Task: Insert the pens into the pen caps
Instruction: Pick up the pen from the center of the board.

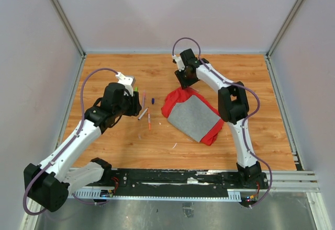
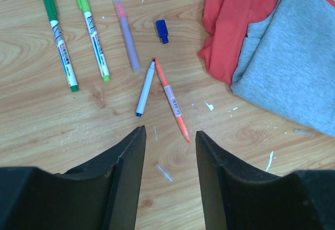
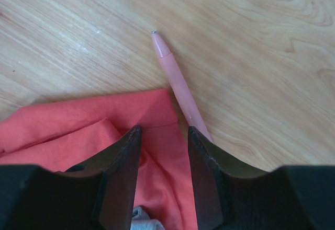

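Several pens lie on the wooden table ahead of my left gripper [image 2: 168, 133], which is open and holds nothing. They are a dark green pen [image 2: 60, 42], a light green pen [image 2: 91, 31], a purplish pen [image 2: 126, 31], a white pen with a blue end [image 2: 145, 89] and an orange pen [image 2: 171, 99]. A blue pen cap [image 2: 163, 31] stands alone beyond them. A small clear scrap [image 2: 164, 172] lies on the table, seen between the left fingers. My right gripper [image 3: 163, 131] is open over the red cloth's edge. A pink pen [image 3: 178, 83] runs beside the cloth and under the right finger.
The red-and-grey cloth [image 1: 193, 116] lies crumpled at the table's middle, right of the pens [image 1: 146, 116]. White scraps [image 2: 270, 160] dot the wood. Grey walls enclose the table [image 1: 251, 83] on three sides.
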{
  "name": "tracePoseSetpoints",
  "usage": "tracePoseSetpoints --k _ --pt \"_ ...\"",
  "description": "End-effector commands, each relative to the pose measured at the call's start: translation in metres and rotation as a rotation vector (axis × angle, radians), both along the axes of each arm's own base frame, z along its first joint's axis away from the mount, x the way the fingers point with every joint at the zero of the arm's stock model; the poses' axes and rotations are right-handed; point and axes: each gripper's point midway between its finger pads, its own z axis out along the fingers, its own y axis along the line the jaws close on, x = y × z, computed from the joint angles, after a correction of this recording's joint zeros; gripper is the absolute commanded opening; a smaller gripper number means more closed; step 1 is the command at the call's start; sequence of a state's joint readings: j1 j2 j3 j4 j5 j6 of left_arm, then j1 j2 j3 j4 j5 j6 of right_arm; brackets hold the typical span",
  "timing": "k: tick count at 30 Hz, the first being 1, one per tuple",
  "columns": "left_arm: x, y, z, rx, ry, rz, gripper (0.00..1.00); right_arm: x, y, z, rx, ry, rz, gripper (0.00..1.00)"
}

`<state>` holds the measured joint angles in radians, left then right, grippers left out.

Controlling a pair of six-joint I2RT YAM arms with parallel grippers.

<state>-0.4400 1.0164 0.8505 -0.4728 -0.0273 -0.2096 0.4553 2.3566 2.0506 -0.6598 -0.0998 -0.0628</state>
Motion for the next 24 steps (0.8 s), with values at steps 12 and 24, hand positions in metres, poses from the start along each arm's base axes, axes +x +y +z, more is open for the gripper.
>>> tracePoseSetpoints --k 12,24 --pt "0.001 -0.003 -0.001 -0.001 -0.010 -0.021 0.48 0.003 -0.012 -0.028 0.006 0.086 0.002 0.37" --pt "0.001 -0.004 -0.004 0.003 -0.001 -0.023 0.48 0.009 0.012 0.071 0.188 -0.115 0.120 0.44"
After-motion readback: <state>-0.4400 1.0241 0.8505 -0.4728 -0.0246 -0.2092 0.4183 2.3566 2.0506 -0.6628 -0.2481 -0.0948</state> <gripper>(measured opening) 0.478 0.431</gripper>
